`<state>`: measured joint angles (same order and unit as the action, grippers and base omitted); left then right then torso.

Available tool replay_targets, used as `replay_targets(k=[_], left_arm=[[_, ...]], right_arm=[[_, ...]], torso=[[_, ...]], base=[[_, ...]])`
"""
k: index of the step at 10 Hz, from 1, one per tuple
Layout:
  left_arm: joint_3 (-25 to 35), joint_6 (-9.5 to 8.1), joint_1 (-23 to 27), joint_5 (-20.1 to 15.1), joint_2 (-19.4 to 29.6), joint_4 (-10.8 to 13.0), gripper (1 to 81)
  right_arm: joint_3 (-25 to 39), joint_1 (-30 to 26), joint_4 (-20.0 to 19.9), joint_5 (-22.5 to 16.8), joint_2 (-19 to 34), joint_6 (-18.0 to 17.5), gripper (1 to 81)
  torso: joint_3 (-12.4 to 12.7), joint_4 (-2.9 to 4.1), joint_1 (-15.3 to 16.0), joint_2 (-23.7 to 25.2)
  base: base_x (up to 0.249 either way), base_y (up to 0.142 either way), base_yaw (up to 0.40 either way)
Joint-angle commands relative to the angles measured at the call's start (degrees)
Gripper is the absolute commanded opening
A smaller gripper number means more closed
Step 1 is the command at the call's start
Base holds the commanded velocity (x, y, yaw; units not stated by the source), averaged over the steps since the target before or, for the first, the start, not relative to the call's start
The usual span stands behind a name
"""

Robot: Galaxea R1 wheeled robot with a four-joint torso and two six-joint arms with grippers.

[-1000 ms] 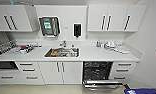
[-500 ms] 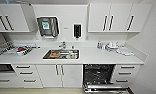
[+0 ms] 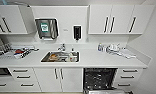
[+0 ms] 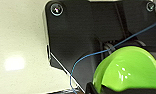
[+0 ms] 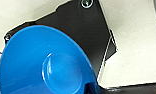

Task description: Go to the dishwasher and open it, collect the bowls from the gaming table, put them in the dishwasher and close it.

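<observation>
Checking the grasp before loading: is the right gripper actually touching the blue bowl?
Yes. In the right wrist view the blue bowl is held above the robot's dark base, and the gripper finger meets its rim at the bottom right.

No legible text anywhere: green-and-white label (image 3: pixel 44 27) on the wall-mounted paper towel dispenser (image 3: pixel 46 28) too blurred to read, same for the small plate (image 3: pixel 65 30) on the wall beside it.

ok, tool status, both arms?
Left tool: shut on the glossy lime-green plastic bowl.
Right tool: shut on the glossy round blue plastic bowl.
</observation>
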<state>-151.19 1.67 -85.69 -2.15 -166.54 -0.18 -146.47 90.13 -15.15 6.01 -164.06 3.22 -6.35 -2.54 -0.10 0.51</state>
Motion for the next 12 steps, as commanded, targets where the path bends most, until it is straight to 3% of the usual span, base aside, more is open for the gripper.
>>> replay_targets(k=[1,3,8,12], left_arm=[[0.1,0.26,2.67,-3.39,1.03,-0.26,1.0],[0.19,0.26,2.41,-2.95,1.11,-0.26,1.0],[0.19,0.26,2.41,-2.95,1.03,-0.08,1.0],[0.19,0.09,2.41,-3.04,1.03,-0.17,1.0]], right_arm=[[5.24,-2.53,0.04,-3.37,4.07,-0.14,1.0],[9.37,-2.44,0.04,-3.02,6.53,-0.23,1.0],[8.58,-2.53,0.04,-3.02,5.91,-0.14,1.0],[8.67,-2.8,-0.49,-3.37,6.0,-0.58,1.0]], torso=[[0.0,0.0,0.1,0.0],[-0.04,0.0,0.13,-0.04],[-0.02,0.0,0.1,-0.04],[-0.04,0.0,0.17,-0.06]], base=[[0.168,0.0,0.0],[0.168,0.0,0.0],[0.168,0.0,0.0],[0.027,0.0,0.0]])
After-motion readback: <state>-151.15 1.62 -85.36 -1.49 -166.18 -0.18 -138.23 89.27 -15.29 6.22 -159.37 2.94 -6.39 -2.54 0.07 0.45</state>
